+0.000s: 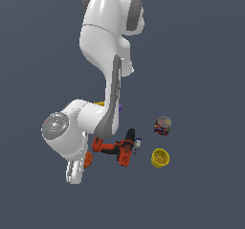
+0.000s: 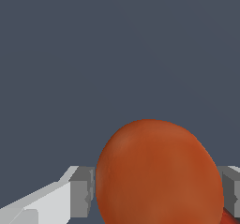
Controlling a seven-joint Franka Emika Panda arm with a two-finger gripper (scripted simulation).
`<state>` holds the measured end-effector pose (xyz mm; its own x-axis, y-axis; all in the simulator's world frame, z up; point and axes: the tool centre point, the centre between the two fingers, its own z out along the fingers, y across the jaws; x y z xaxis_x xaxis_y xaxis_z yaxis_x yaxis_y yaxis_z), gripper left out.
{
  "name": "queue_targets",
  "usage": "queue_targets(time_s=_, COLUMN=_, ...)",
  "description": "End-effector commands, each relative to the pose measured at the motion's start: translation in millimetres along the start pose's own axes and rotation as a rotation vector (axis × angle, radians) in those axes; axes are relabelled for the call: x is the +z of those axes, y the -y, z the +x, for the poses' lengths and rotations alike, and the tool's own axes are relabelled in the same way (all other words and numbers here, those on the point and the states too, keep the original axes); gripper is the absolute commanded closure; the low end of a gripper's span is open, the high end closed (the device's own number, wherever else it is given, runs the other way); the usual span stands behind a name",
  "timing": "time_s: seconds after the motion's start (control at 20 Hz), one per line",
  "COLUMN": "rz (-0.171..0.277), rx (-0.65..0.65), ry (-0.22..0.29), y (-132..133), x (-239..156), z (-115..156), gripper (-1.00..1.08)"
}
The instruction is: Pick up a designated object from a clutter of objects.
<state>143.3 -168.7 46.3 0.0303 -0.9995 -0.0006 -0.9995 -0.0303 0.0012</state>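
Your end effector [image 2: 157, 190] sits astride orange-red ball [image 2: 157, 176]: grey pads [image 2: 82, 190] flank ball both sides, look touching it; ball fills gap, so gripping ball as far as wrist view shows. Ext view: ball [image 1: 88, 159] only sliver of orange, tucked under white arm [image 1: 103, 55] just beside red-black drill [image 1: 117, 148]. Yellow cup [image 1: 160, 157] and printed can [image 1: 162, 125] sit apart toward ext view's right. Purple bit behind forearm, can't ID.

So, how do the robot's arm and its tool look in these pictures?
The glossy white rounded arm has dark grey joint bands and a grey round end cap with small red marks. The white tool has grey square finger pads. No cables show.
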Motion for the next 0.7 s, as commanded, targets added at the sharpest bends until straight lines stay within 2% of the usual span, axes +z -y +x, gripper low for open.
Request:
queue_targets(time_s=0.0, rz=0.001, rx=0.000, ry=0.000, y=0.4, x=-0.6, z=0.3, gripper=1.08)
queue_targets(time_s=0.65, rz=0.000, rx=0.000, ry=0.000, y=-4.0, x=-11.2, z=-9.3, gripper=1.08)
